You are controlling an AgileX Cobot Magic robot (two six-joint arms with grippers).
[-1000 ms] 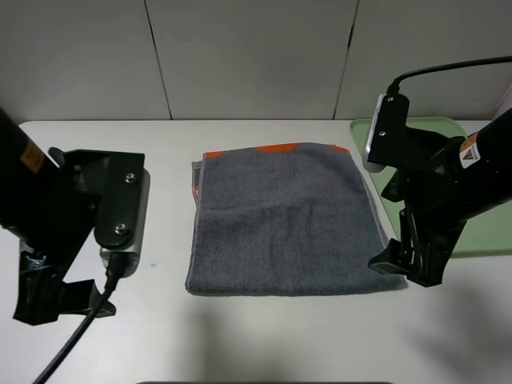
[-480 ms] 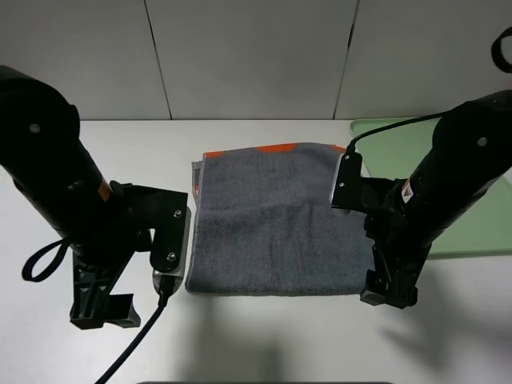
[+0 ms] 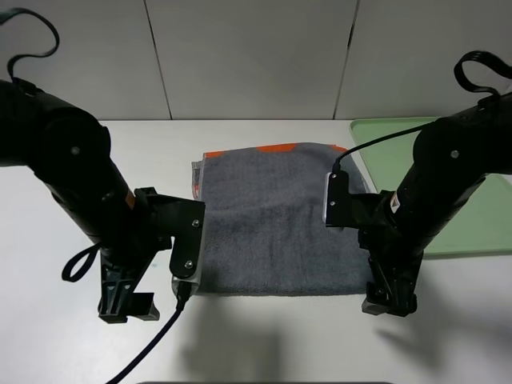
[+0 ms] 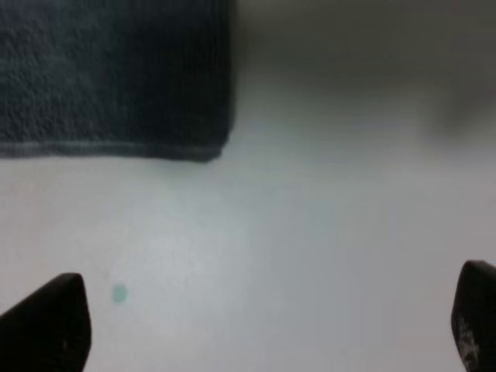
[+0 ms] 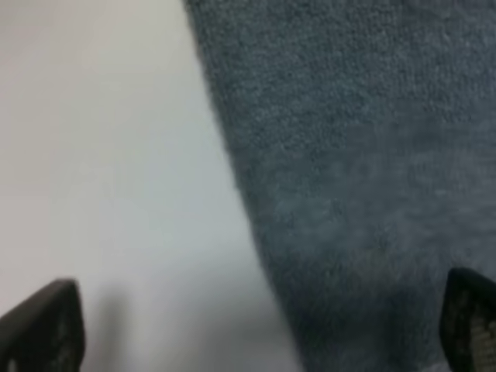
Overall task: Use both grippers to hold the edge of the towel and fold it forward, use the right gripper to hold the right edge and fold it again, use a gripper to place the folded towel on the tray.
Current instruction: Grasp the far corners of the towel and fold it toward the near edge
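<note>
On my white bench (image 3: 264, 344) the grey towel (image 3: 276, 216) lies flat at centre, with the green tray (image 3: 384, 140) at its 3 o'clock. My left gripper (image 3: 128, 308) sits at the towel's 8 o'clock, spread wide over bare bench and empty. My right gripper (image 3: 390, 302), at 5 o'clock, gapes wide across the towel's edge, gripping nothing.

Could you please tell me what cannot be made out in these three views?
Towel: its near corners in the high view are behind both arms.
Tray: cut by the picture edge, partly behind the right arm.
Left gripper and right gripper: wrist views are blurred; only the tips of the open jaws show.
</note>
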